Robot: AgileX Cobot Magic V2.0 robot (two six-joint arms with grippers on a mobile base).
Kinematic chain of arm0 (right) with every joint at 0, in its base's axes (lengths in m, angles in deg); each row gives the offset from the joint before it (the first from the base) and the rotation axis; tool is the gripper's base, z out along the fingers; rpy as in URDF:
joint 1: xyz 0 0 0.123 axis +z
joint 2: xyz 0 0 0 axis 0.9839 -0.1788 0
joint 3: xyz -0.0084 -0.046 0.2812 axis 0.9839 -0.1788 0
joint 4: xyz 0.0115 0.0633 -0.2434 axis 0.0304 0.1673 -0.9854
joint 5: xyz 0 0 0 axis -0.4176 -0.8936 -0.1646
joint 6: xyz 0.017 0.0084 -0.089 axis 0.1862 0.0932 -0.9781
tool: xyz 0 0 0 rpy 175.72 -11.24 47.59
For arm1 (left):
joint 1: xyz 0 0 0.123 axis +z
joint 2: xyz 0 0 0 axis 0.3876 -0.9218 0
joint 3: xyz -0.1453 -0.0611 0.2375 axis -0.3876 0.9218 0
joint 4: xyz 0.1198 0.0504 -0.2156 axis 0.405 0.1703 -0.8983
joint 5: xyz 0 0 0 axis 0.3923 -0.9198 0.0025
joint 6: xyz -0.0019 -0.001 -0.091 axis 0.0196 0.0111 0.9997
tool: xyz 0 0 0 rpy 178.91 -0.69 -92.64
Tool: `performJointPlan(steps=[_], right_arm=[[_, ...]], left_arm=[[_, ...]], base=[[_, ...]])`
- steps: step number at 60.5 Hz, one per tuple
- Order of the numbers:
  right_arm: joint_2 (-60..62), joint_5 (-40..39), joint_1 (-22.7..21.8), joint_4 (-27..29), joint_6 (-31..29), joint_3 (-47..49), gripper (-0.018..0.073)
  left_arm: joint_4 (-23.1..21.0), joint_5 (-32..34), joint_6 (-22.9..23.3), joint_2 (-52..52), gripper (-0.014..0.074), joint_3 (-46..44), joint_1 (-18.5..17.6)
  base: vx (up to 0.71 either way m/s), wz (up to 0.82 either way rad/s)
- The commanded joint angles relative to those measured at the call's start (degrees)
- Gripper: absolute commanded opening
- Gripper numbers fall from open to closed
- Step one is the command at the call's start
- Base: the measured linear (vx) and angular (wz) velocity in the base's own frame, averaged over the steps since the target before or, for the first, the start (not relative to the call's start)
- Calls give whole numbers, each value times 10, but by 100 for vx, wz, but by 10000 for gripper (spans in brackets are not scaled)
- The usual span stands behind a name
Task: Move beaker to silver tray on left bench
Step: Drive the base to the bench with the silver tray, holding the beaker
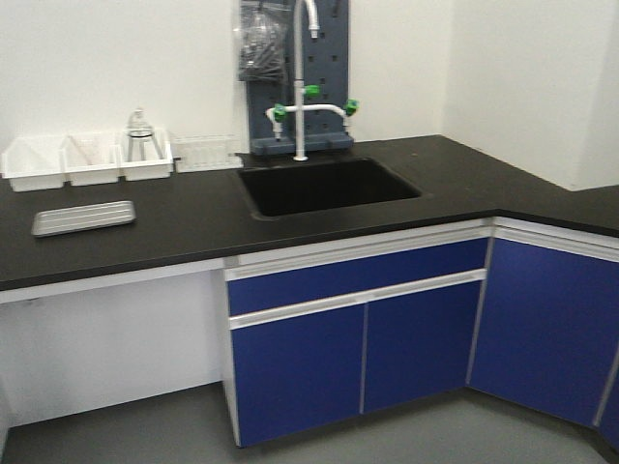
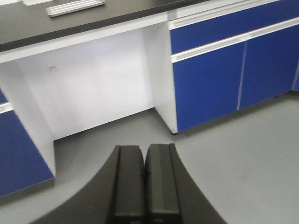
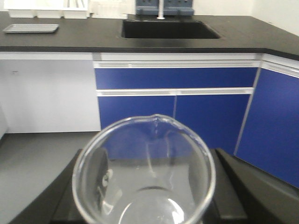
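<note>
- The beaker (image 3: 144, 170) fills the lower middle of the right wrist view. Its mouth faces the camera, its spout points toward the cupboards, and it is up in the air over the floor, well apart from the bench (image 1: 193, 227).
- My right end effector (image 3: 147, 210) pinches the beaker, with a dark finger on each side of the glass. The contact points themselves are hidden behind the wall of the beaker.
- My worry is that smooth glass held at two narrow spots could twist or slide out if I swing or stop sharply, and there is only hard floor beneath.
- The tray (image 1: 83, 217) lies at the left of the front view, flat on the bench, near the white bins (image 1: 87, 159) but not touching them.
- Coming in low, I could knock the beaker on the bench edge. Setting it down on the tray's raised rim would leave it tilted and likely to tip.
- The sink (image 1: 329, 184) sits to the right of the tray, and drifting that way risks a drop into it.
- My left end effector (image 2: 144, 154) is pressed together with nothing in it, pointing at the floor in front of the cupboards.
</note>
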Motion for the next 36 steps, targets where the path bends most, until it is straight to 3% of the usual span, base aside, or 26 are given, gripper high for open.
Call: performJointPlan(steps=[1, 36], right_arm=[[-5, -45, -4, -13, -2, 18, -10], [-5, -45, -4, -13, -2, 18, -10]], left_arm=[[-2, 43, 1, 4, 1, 11, -4], [-2, 43, 1, 4, 1, 11, -4]], base=[[7, 36], [17, 53]])
